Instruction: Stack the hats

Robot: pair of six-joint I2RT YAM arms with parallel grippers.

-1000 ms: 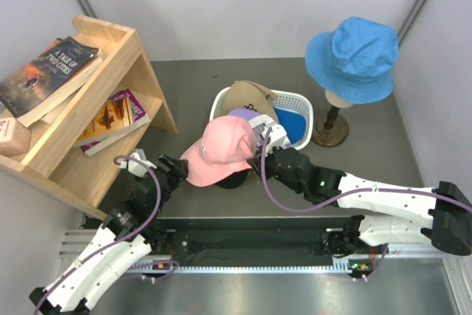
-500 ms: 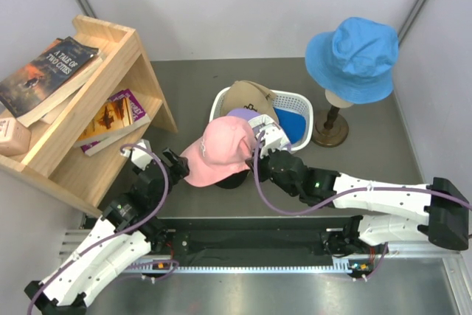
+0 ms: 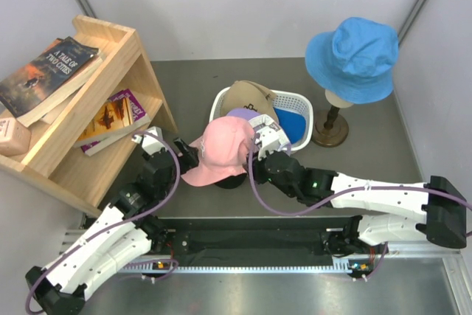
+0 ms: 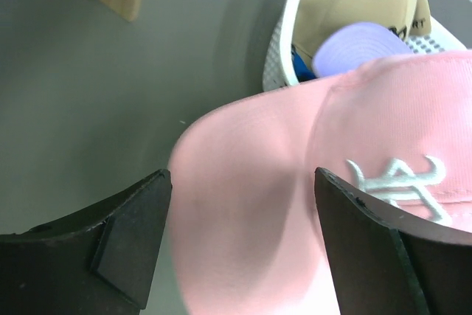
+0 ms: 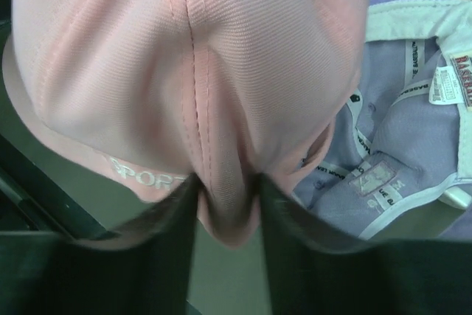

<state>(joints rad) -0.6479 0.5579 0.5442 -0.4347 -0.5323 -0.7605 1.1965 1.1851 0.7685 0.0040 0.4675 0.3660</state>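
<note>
The pink cap (image 3: 217, 151) sits over a black cap (image 3: 232, 180) in front of the white basket (image 3: 299, 101). My right gripper (image 3: 259, 154) is shut on the pink cap's rear crown fabric (image 5: 225, 204). My left gripper (image 3: 188, 156) is open with the pink brim (image 4: 243, 204) between its fingers (image 4: 133, 237). The lavender cap (image 3: 243, 116) lies at the basket's front, its inside showing in the right wrist view (image 5: 398, 153). The tan cap (image 3: 247, 96) and royal blue cap (image 3: 291, 123) lie in the basket. The white cap is out of view.
A wooden shelf (image 3: 122, 71) with books (image 3: 48, 71) stands at the left. A cream mannequin head on a stand (image 3: 332, 127) wears a blue bucket hat (image 3: 354, 57) at the right. Grey walls close in behind.
My left gripper has moved right and forward until its open fingers straddle the pink cap's brim. My right gripper has shifted slightly left with the pink cap.
</note>
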